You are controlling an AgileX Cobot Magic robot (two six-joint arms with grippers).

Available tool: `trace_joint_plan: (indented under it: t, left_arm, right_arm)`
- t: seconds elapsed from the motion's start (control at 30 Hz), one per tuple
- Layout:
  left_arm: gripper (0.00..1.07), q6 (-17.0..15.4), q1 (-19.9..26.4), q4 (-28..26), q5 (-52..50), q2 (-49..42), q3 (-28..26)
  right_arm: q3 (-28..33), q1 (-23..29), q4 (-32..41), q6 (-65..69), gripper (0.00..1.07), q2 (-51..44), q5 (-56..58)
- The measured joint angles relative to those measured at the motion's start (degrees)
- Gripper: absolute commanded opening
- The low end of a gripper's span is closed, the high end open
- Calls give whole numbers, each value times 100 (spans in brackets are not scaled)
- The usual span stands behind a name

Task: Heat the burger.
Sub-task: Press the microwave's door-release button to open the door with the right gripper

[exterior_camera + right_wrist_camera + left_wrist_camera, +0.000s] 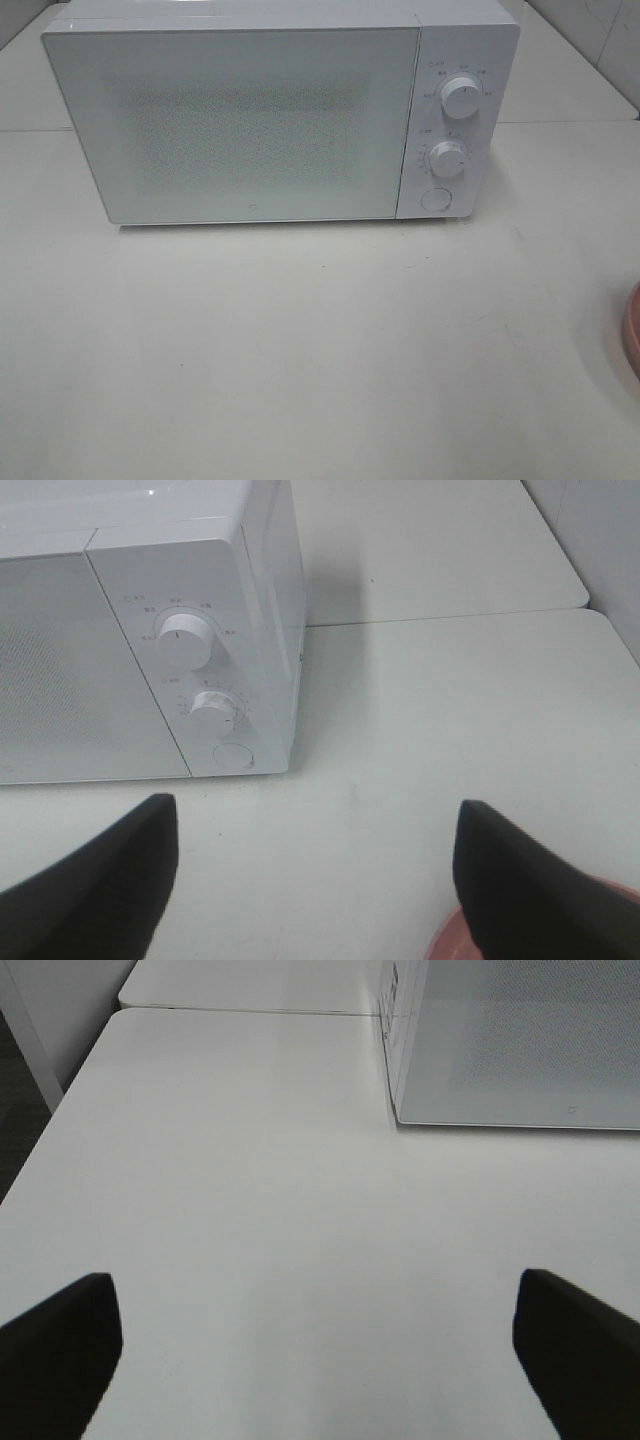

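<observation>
We see the left tool and the right tool above the counter, each with its fingers spread wide apart and holding nothing. The microwave stands shut at the counter's back edge. The burger is out of sight in every view — only a sliver of pink plate shows at the right edge.

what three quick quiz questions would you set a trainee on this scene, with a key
1. True or false: the microwave door stands open.
2. How many round knobs sit above the round button on its panel? A one, B two, C three.
3. Fill in: the pink plate shows only at the ___ edge of the exterior high view.
Key: 1 false; 2 B; 3 right.
</observation>
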Motion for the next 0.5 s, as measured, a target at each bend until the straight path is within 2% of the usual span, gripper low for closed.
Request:
trace_joint_plan:
  t: [0.2, 0.33, 0.5]
  left_arm:
    - [101, 0, 0, 0, 0, 0, 0]
    - [101, 0, 0, 0, 0, 0, 0]
    - [101, 0, 0, 0, 0, 0, 0]
  right_arm:
    - [0, 0, 0, 0, 72, 418, -527]
    - [0, 0, 0, 0, 81, 791, -980]
    - [0, 0, 0, 0, 79, 1266, -1415]
